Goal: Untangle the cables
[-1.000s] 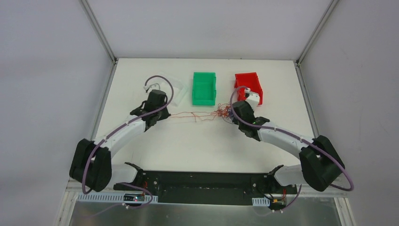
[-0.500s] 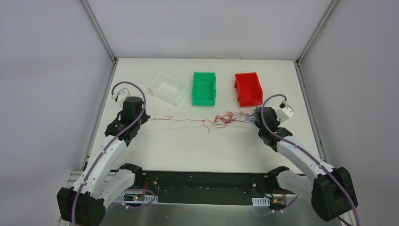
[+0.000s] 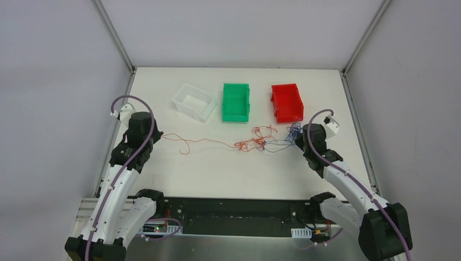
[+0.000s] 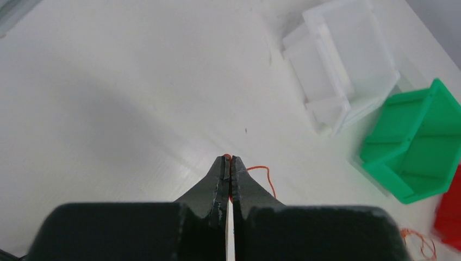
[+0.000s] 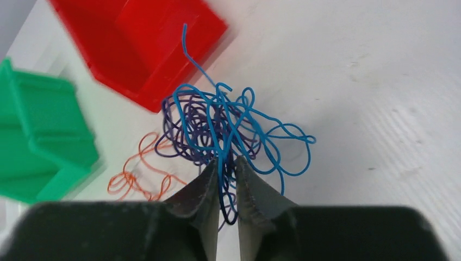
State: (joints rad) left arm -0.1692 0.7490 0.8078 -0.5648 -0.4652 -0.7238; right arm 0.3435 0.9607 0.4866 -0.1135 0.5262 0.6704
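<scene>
Strands of the cables (image 3: 255, 142) sprawl on the desk (image 3: 217, 168), on the arms' side of the green bin (image 3: 236, 102). Left of that bin, the left gripper (image 4: 230, 163) has its jaws pinched on an orange-red end. Right of it, the right gripper (image 5: 227, 163) is parting its jaws to let go of the blue-purple clump.

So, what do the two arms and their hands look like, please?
Both the left arm and right arm have white curved links joined by bulky black joints. A thin lilac cable loops along each. The left hand and right hand are matte black, with two fingers tapering to narrow tips.
</scene>
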